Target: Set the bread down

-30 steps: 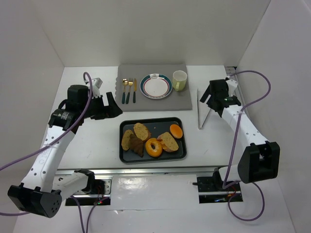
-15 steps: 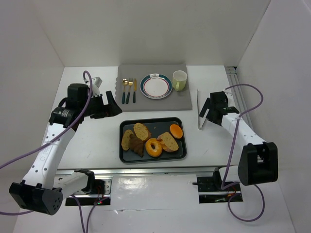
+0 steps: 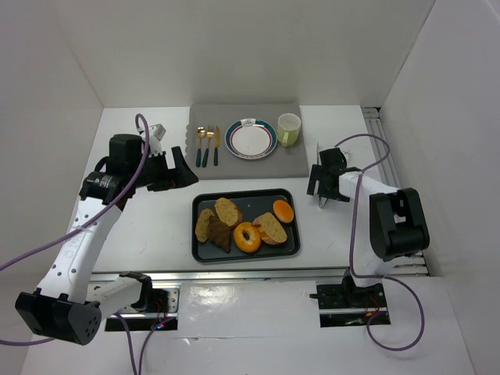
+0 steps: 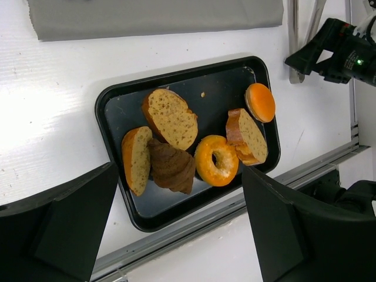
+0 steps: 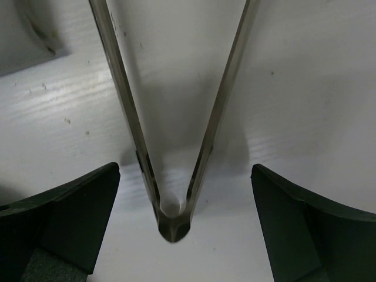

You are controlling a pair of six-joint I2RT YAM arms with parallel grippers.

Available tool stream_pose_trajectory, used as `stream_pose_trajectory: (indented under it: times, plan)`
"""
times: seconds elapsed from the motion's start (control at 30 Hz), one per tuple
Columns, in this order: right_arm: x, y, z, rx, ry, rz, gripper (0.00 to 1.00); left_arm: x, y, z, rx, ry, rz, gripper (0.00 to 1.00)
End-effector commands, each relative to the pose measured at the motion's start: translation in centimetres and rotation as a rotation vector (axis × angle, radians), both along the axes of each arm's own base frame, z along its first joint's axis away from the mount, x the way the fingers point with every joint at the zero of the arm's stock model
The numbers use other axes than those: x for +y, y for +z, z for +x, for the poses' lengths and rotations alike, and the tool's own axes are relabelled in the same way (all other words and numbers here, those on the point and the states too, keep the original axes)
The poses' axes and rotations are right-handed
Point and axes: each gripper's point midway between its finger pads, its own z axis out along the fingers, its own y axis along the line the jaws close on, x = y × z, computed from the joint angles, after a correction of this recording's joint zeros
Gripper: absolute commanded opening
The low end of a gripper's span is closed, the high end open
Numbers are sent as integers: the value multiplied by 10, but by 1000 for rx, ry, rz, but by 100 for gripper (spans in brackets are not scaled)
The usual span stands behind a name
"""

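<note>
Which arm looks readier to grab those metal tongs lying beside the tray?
Right. The right gripper is open and low, a finger on either side of the tongs' hinge end, so it probably only needs to close. The left gripper hovers open over the bread tray, well away.

White table [image 3: 141, 226], grey mat [image 3: 242, 168], black tray [image 3: 254, 205], metal tongs [image 5: 173, 226]

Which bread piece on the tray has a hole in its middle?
The orange bagel, beside the dark croissant; every other piece is solid.

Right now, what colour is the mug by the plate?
Pale yellow-green mug; best in top external view.
</note>
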Motion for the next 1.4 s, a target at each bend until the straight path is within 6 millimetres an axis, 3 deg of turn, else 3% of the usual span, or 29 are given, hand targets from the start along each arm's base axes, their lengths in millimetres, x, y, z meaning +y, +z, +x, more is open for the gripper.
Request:
stream_pose_trajectory:
  times: [0.0, 0.33, 0.43, 0.57, 0.6, 0.67, 0.73, 0.77, 0.8, 0.83, 0.87, 0.93, 0.97, 1.0, 1.07, 1.2, 1.23, 1.33, 1.37]
  plan:
    - [-5, 18, 43, -126, -11, -58, 100, -1, 7, 5, -34, -7, -21, 100]
    - [-6, 2, 90, -201, -36, -12, 96, 0, -5, 7, -11, 4, -19, 100]
    - [-10, 1, 99, -210, -54, -6, 80, 0, -5, 7, -11, 4, -19, 100]
    - [-16, 13, 98, -230, -97, -22, 46, 2, -8, 7, -1, 14, -18, 100]
    - [-18, 15, 94, -228, -116, -27, 33, 2, -8, 7, -1, 14, -18, 100]
    - [-24, 36, 89, -266, -143, -38, 29, 4, -8, 8, -1, 16, -23, 100]
    - [-28, 43, 71, -245, -149, -53, 26, 4, -4, 9, -15, 9, -17, 100]
    - [-28, 67, 67, -291, -151, -44, 26, 4, -4, 9, -15, 9, -17, 100]
    - [-29, 74, 58, -281, -151, -46, 26, 4, -1, 10, -28, 4, -13, 100]
    - [-20, 78, 49, -273, -119, -16, 26, 7, -1, 11, -28, 13, -12, 100]
    - [-19, 101, 42, -315, -113, 1, 26, 7, -1, 11, -28, 13, -12, 100]
    - [-5, 109, 17, -265, -60, 19, 26, 10, 5, 12, -50, 17, -8, 100]
    - [9, 129, 8, -297, -2, 73, 26, 12, 7, 12, -51, 26, -8, 100]
    - [18, 128, -8, -253, 33, 95, 26, 12, 7, 12, -51, 26, -8, 100]
    - [51, 148, -27, -261, 152, 177, 26, 14, 9, 11, -60, 33, -3, 100]
    - [114, 152, -78, -143, 353, 303, 29, 16, 8, 10, -40, 57, -18, 100]
    - [138, 154, -96, -106, 420, 334, 30, 18, 7, 9, -34, 76, -21, 100]
    - [174, 159, -121, -55, 533, 373, 36, 26, 6, 8, -21, 130, -14, 100]
    - [193, 160, -137, -24, 612, 381, 38, 28, 5, 8, -22, 138, -7, 98]
